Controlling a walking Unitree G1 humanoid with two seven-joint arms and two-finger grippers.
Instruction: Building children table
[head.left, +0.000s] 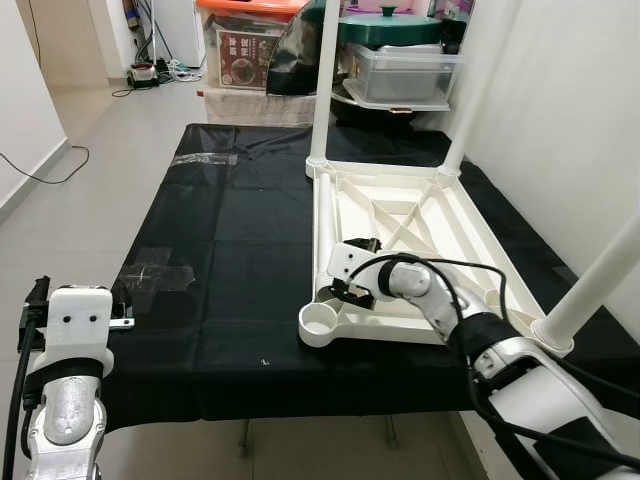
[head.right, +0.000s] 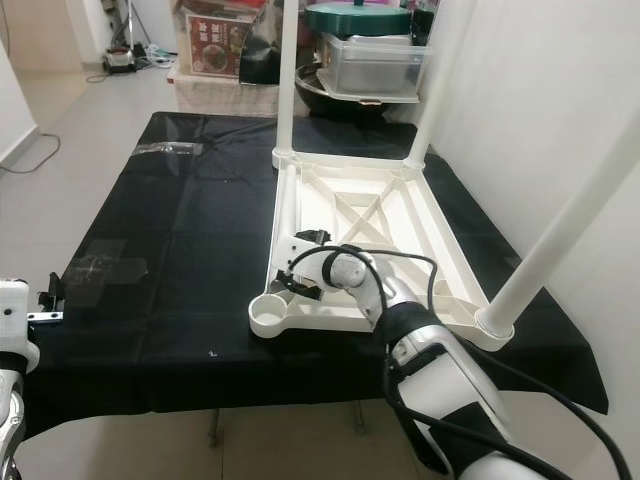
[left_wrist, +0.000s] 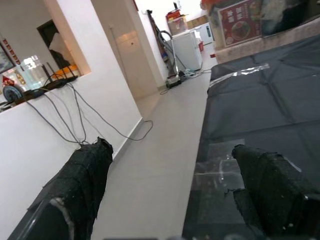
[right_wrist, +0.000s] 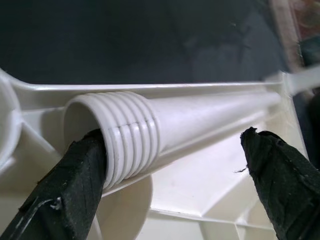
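Left eye view puts the left gripper (head.left: 40, 300) at the near left edge of the black cloth (head.left: 230, 220), low beside the tape patch (head.left: 152, 272); its fingers (left_wrist: 82, 185) stand wide apart with nothing between them, one over the grey floor (head.left: 110, 140), one over the cloth. The cloth covers a table and carries a second tape patch (head.left: 205, 159) toward its far side. Right of centre on the cloth lies the tabletop (head.left: 400, 250), white, upside down, ribs showing, with three legs (head.left: 326, 80) screwed in upright and an empty socket (head.left: 320, 322) at its near left corner. The right gripper (head.left: 350, 285) sits just behind that socket, fingers (right_wrist: 75, 185) spread around a loose leg (right_wrist: 190, 130) lying inside the tabletop, one finger touching its threaded end. Beyond the cloth's far edge stand storage boxes (head.left: 400, 70); a white wall (head.left: 570, 130) runs along the cloth's right.
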